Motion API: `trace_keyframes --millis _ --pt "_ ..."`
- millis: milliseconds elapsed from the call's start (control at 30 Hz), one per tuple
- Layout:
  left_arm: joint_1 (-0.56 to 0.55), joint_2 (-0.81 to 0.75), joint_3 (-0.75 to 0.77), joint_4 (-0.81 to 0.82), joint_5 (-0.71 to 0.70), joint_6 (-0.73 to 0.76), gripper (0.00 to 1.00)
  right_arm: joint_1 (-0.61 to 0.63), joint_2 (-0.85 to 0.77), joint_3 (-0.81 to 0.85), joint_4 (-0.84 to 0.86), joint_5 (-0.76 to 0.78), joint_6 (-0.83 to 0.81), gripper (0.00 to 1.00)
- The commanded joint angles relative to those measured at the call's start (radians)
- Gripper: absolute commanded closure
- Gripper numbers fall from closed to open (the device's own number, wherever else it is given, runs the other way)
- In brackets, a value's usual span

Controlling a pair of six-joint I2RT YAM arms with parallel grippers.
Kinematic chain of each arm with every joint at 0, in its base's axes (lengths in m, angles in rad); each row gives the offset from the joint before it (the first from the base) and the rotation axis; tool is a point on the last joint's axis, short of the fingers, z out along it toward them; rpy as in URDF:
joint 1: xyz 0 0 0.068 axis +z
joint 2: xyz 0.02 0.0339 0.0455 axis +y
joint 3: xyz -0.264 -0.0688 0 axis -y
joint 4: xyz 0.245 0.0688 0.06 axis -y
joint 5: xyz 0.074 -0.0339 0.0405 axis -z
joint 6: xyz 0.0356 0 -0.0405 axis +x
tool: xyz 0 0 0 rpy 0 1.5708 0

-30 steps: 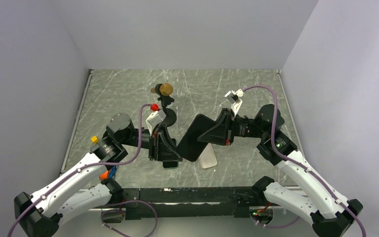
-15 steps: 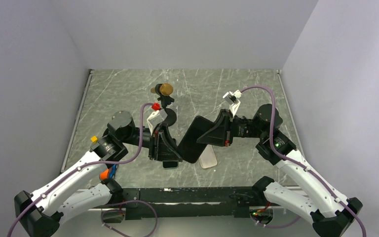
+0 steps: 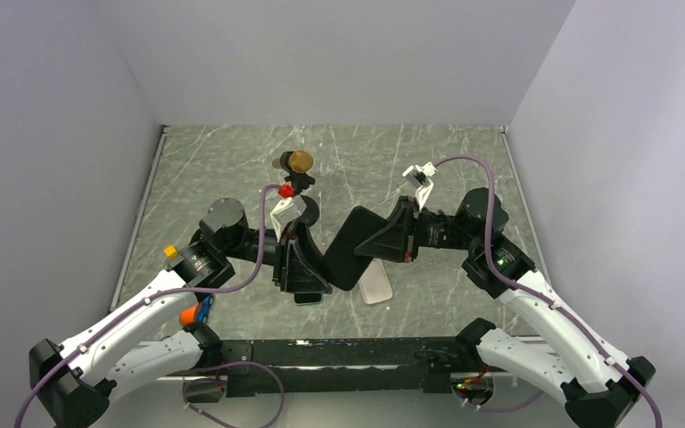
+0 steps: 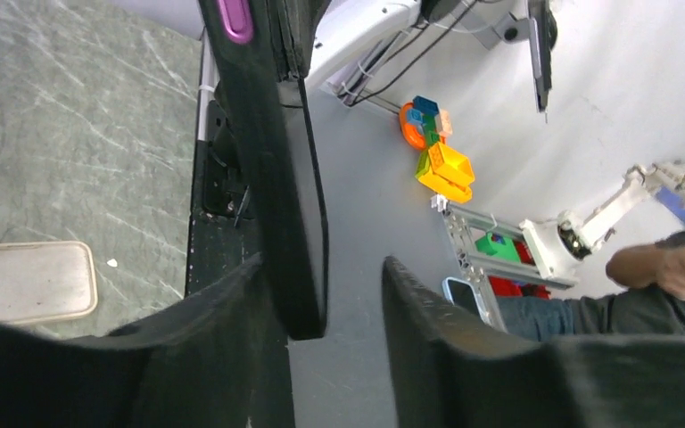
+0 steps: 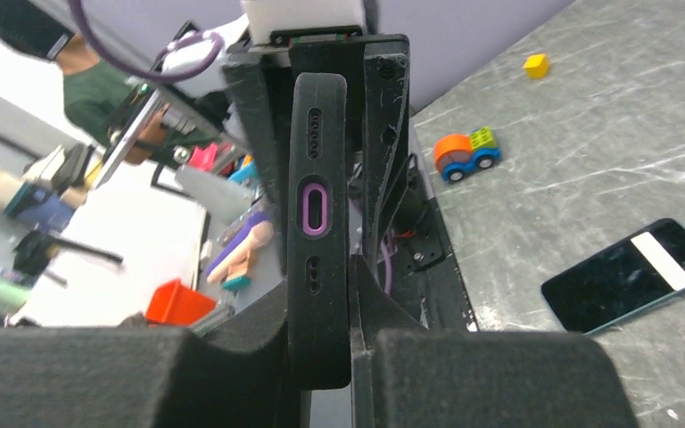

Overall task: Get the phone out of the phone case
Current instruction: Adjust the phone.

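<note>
Your left tool has edged in over the last second, so the lower end of the black phone case now sits inside its parted jaws while your right tool stays clamped on the upper end, off the worktop; I judge a two-handed hold is being set up. Both wrist views show that gap; only the right wrist view plainly shows a dark-screened phone lying on the worktop.
</note>
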Motion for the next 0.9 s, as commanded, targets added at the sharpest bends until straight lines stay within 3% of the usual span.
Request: trace_keyframes --millis 0,100,200,400,667,733,800,867 --pt "-0.004 -0.027 -0.012 0.101 -0.135 -0.062 0.38 -0.002 -0.05 -0.034 0.127 0.213 0.129 1.0" --pt "-0.004 -0.081 -0.121 0.269 -0.307 -0.218 0.29 -0.002 -0.081 -0.192 0.386 0.34 0.323 1.0" --pt "-0.008 -0.123 -0.226 0.485 -0.433 -0.326 0.27 -0.002 -0.071 -0.321 0.618 0.417 0.476 1.0" --pt "-0.021 -0.11 -0.271 0.578 -0.518 -0.374 0.4 0.006 -0.037 -0.462 0.888 0.531 0.62 1.0" --pt "-0.055 -0.001 -0.291 0.803 -0.563 -0.471 0.59 0.109 -0.067 -0.479 0.837 0.712 0.555 1.0" --pt "-0.062 0.022 -0.271 0.813 -0.549 -0.46 0.7 0.142 -0.074 -0.46 0.778 0.73 0.511 1.0" --pt "-0.062 0.029 -0.257 0.797 -0.514 -0.429 0.91 0.153 -0.066 -0.389 0.629 0.676 0.429 1.0" --pt "-0.051 0.004 -0.228 0.664 -0.457 -0.332 1.0 0.147 -0.03 -0.243 0.329 0.587 0.256 0.75"
